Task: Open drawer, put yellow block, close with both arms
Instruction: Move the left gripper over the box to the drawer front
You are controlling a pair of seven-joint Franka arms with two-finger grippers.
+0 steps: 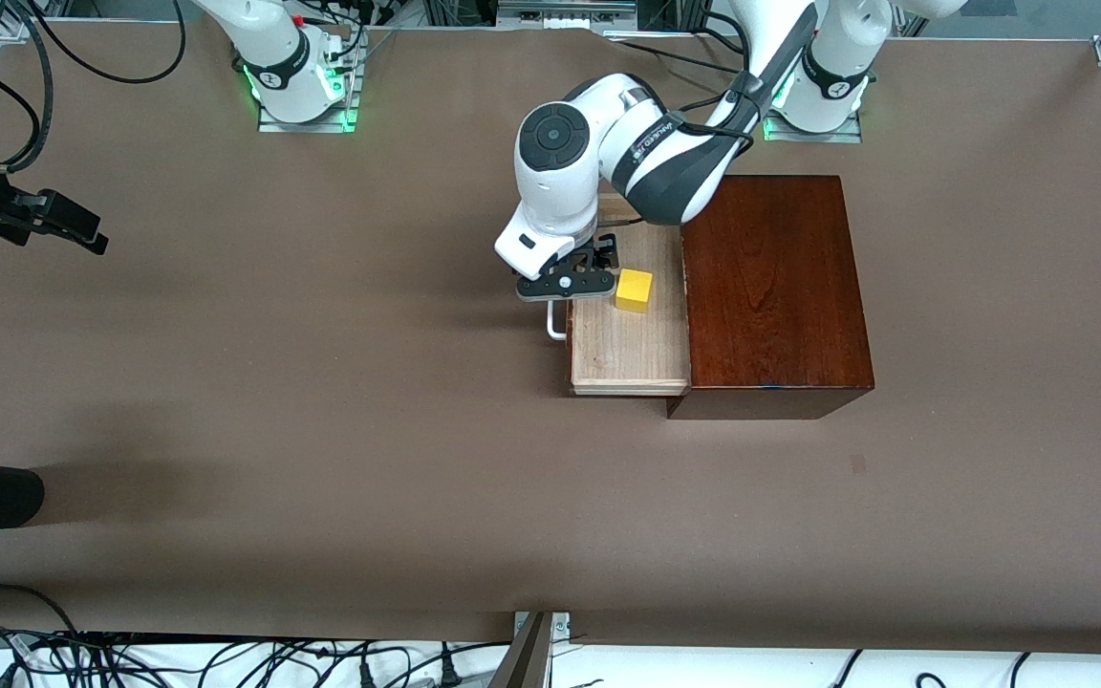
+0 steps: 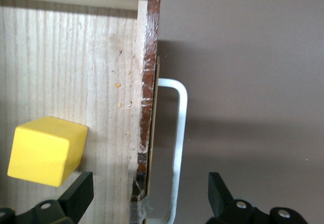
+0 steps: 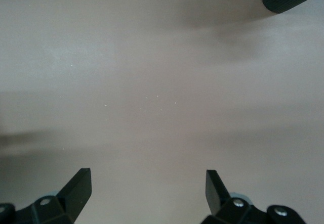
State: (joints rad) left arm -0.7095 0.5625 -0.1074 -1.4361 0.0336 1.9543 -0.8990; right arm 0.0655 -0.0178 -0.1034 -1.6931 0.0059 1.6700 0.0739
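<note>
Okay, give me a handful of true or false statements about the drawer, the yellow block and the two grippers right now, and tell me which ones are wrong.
1. The drawer is pulled out of the dark wooden box. True.
2. The yellow block lies on the bare table. False: it sits inside the drawer.
3. The left gripper is shut on the yellow block. False: it is open, its fingers either side of the drawer's front and white handle, with the block beside one finger.
4. The right gripper is open over the bare table, toward the right arm's end. True.
5. The drawer holds two blocks. False: only one shows.
</note>
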